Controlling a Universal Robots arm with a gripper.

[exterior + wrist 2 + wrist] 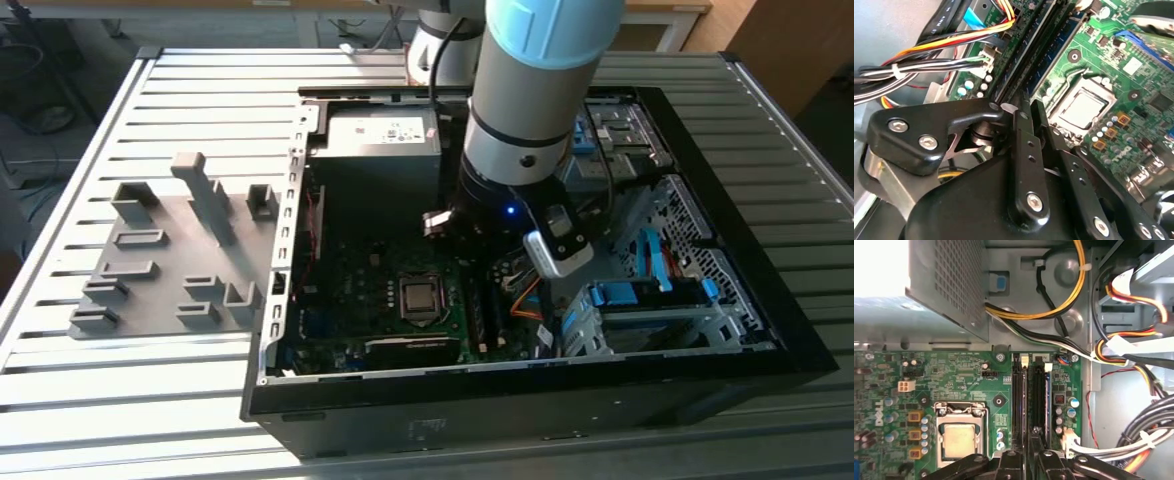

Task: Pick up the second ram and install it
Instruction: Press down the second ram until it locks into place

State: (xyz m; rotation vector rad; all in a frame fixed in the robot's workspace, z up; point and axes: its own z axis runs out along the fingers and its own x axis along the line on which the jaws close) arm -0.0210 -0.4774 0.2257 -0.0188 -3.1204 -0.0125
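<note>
Black gripper (1026,107) low inside open black metal computer case (790,330), frame centre in the exterior view. Thin blue second ram (1055,50) stands along the black memory slots (1018,400) just beyond it (jaws nearly closed). White label (383,130) upper centre.

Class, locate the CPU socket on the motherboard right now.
In the first wrist view, the CPU socket sits on the green motherboard, beside the memory slots, close to the gripper.
</note>
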